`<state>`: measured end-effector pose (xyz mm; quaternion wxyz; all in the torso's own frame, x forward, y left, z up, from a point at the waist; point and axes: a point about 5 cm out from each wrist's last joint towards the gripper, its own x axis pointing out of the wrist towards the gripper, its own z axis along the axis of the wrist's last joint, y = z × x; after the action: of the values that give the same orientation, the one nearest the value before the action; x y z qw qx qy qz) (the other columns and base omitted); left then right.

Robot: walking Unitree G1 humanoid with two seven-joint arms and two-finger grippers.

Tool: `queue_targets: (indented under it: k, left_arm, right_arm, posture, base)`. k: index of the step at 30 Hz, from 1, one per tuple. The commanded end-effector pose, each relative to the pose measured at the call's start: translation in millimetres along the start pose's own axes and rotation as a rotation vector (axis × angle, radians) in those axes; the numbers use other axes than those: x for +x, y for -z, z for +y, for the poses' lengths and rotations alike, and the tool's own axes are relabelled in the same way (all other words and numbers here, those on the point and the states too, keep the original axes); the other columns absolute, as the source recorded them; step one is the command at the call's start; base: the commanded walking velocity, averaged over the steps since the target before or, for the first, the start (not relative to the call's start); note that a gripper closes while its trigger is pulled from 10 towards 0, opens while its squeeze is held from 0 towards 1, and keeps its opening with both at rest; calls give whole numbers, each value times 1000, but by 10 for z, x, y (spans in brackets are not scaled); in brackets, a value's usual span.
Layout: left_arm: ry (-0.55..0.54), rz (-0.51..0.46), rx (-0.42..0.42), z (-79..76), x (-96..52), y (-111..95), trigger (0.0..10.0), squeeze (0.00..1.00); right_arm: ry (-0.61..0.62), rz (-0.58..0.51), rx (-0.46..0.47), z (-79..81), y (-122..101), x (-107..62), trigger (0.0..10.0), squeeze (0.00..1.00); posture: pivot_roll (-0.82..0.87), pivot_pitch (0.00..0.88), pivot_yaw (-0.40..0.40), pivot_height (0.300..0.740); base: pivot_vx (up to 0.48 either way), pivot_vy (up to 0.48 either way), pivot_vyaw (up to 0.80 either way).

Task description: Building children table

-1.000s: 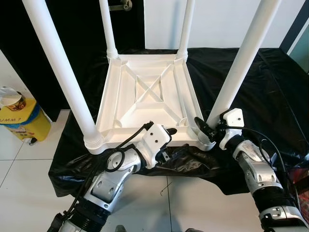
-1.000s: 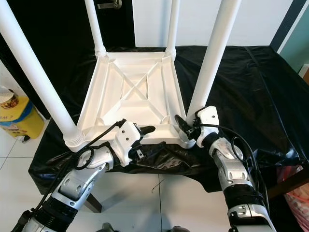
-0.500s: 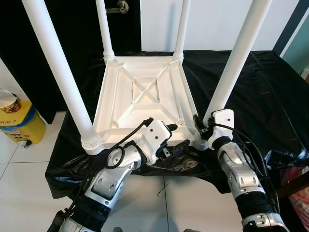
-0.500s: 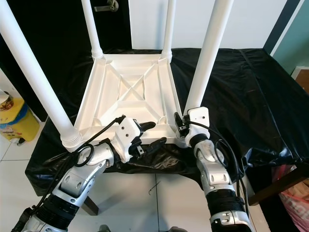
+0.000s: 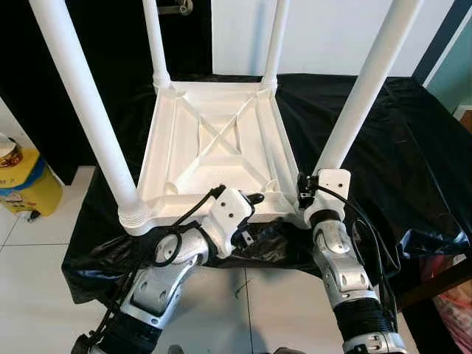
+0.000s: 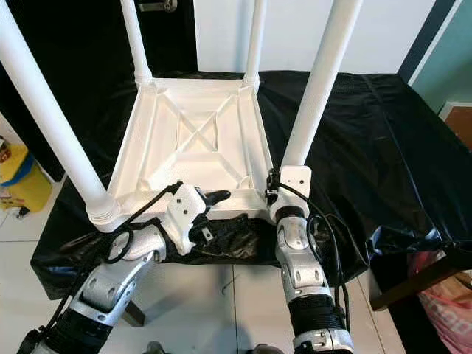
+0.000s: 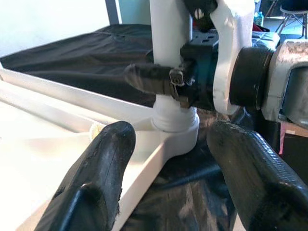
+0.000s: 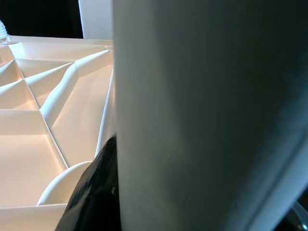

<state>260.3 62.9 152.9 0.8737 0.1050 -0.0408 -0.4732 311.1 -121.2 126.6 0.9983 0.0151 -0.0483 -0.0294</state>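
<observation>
Nearest me, the left gripper [image 5: 253,209] hovered at the near rim of the upturned white children's table [image 5: 214,151], its fingers [image 7: 103,159] spread wide and holding nothing, one on the inner side of the rim and one on the outer. Just beside it, the right gripper [image 5: 302,193] sat against the base of the near right leg [image 5: 361,92], one black finger [image 7: 154,79] across the leg's front; I could not tell how tightly the fingers closed round it.

The white table lay upside down on a tabletop draped in black sheeting [image 5: 398,140], its near edge close to the tabletop's front edge. Open black sheet stretched away to the right. Four white legs stood up from the corners, two near and two far. A yellow bin [image 5: 21,188] stood on the tiled floor [image 5: 44,243] to the left, and behind were a dark door [image 5: 110,44] and white wall [image 5: 324,33].
</observation>
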Motion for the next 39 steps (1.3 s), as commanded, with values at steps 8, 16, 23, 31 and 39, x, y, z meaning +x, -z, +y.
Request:
queue_targets:
  k: [8, 16, 23, 31, 39]
  left_arm:
    - [-37, -2, -1, 41, -13, -32, 10000, 0]
    - [-37, -6, 4, 54, 8, -59, 10000, 0]
    - [-39, -7, 7, 63, 15, -66, 10000, 0]
    - [-43, -8, 11, 76, 13, -71, 10000, 0]
    - [-43, -8, 15, 86, 7, -71, 10000, 0]
  right_arm:
    - [-42, 66, -23, 180, 96, -54, 10000, 0]
    - [-59, 8, -11, 149, 3, -19, 10000, 1000]
    - [-151, -19, 8, 113, -27, -18, 10000, 1000]
    - [-334, -27, -3, -25, -28, -6, 10000, 0]
    - [-512, -13, -55, -218, -21, 14, 10000, 0]
  posture:
    - [46, 76, -69, 740]
    - [36, 66, -68, 740]
    - [37, 62, -73, 740]
    - [38, 51, -75, 740]
    - [37, 41, -71, 740]
  base:
    - [0, 0, 0]
    - [0, 0, 0]
    - [0, 0, 0]
    - [0, 0, 0]
    - [0, 0, 0]
